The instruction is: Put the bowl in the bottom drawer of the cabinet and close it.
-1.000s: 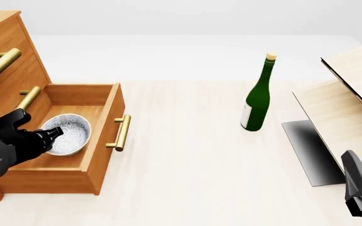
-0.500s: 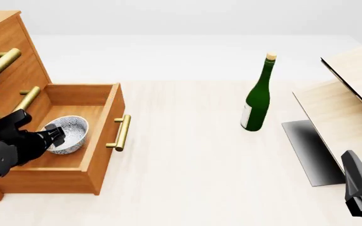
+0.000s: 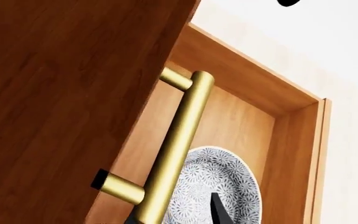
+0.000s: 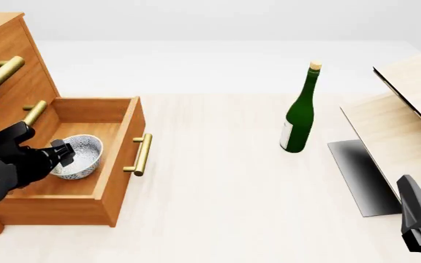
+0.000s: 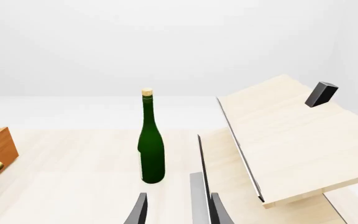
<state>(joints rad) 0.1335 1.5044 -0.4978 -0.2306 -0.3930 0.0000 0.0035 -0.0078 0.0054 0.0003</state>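
One bowl point(image 4: 79, 156) is sitting inside the pulled-out bottom drawer point(image 4: 119, 170), so I am hovering the left gripper point(image 4: 63, 153) beside it, jaws apart; right gripper point(image 5: 175, 210) is idling, jaws apart.

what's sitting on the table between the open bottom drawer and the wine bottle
Nothing: the front view shows only bare table between the bottom drawer and the wine bottle.

A green wine bottle point(image 4: 299, 114) stands upright on the pale table point(image 4: 225, 186), near slanted light-wood boards point(image 4: 404, 118) at the right
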